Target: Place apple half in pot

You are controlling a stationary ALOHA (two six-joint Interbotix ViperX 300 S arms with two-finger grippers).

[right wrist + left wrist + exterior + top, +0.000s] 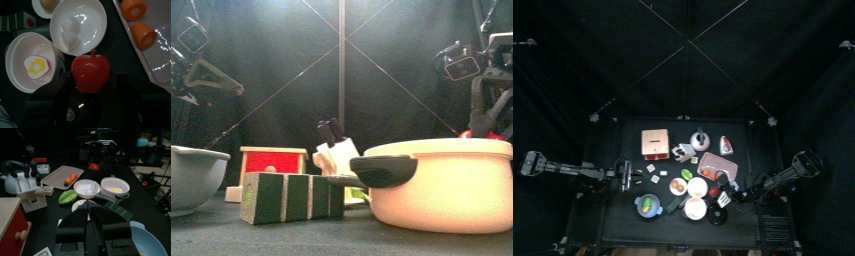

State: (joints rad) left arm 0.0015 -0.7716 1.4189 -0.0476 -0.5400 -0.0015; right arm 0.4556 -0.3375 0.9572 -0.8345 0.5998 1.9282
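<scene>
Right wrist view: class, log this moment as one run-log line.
stage: reaching | right pincer: open, above apple half | apple half: on table, beside white bowl | left arm: resting

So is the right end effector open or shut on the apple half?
Open: its jaws stand wide apart around the apple half on the table, not closed on it.

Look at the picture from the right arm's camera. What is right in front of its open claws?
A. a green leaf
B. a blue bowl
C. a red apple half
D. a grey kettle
C: in the right wrist view the red apple half lies just ahead of the right gripper, whose jaws stand open on either side of it, beside a white dish with a fried egg.
</scene>
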